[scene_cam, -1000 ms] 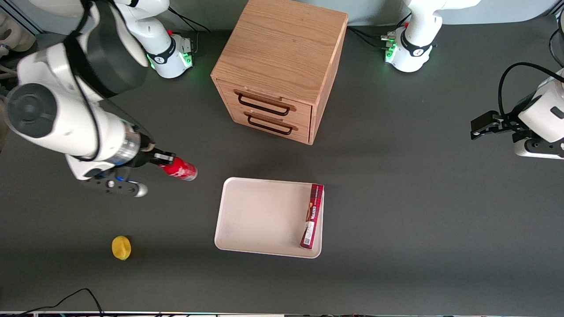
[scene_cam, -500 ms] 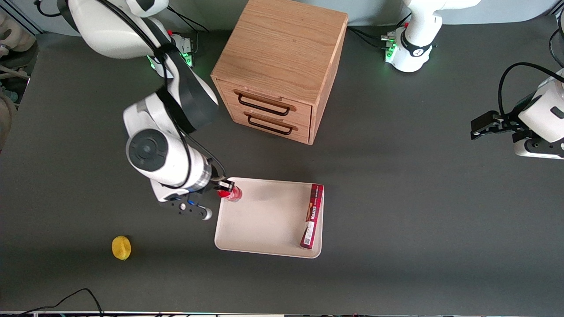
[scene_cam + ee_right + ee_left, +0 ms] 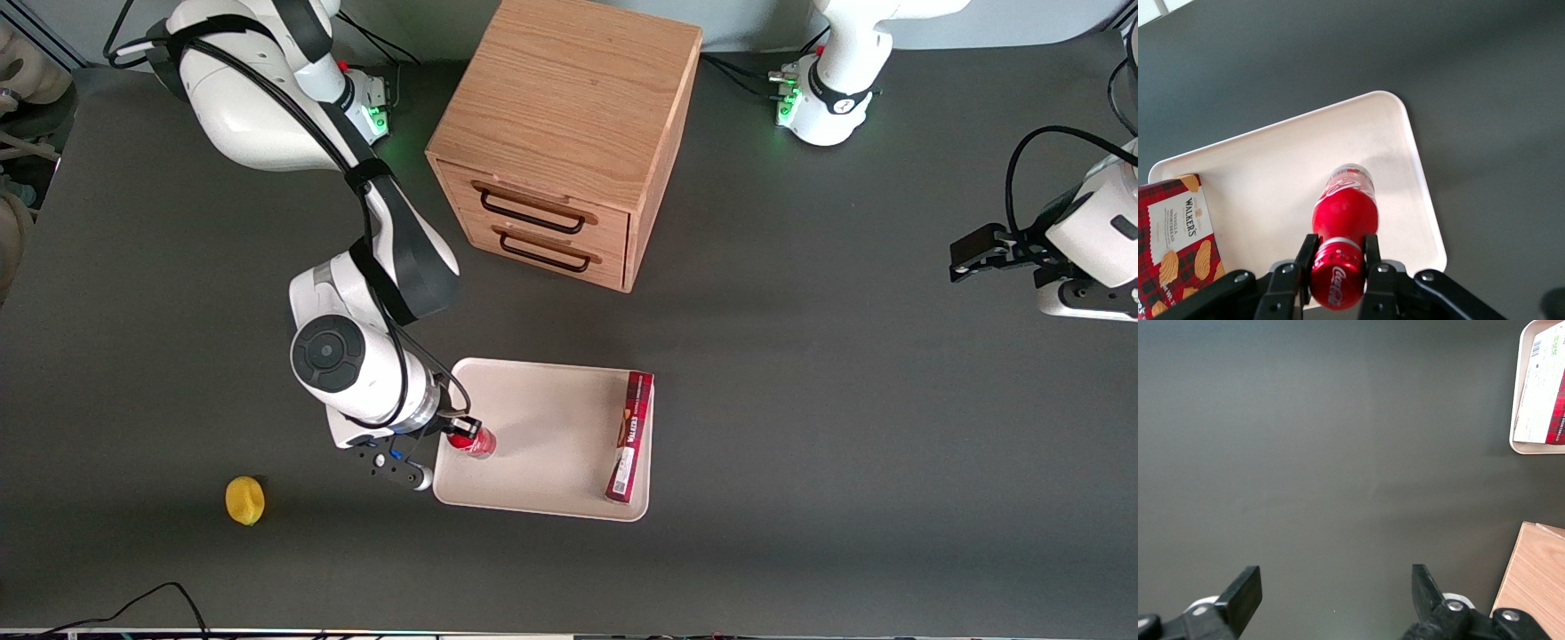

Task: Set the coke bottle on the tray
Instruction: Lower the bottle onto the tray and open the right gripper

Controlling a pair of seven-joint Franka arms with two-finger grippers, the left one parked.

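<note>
The coke bottle is a small red bottle with a red cap. My right gripper is shut on its neck just below the cap and holds it over the cream tray, at the tray's end toward the working arm and near its nearer corner. In the right wrist view the two fingers clamp the bottle at my gripper, its silvery base pointing down at the tray. I cannot tell whether the base touches the tray.
A long dark-red shortbread box lies along the tray's end toward the parked arm, also in the right wrist view. A wooden two-drawer cabinet stands farther from the camera. A yellow lemon lies on the table toward the working arm's end.
My gripper has carried the bottle from the table toward the working arm's end to over the tray, then along the tray's edge nearer the camera and lower.
</note>
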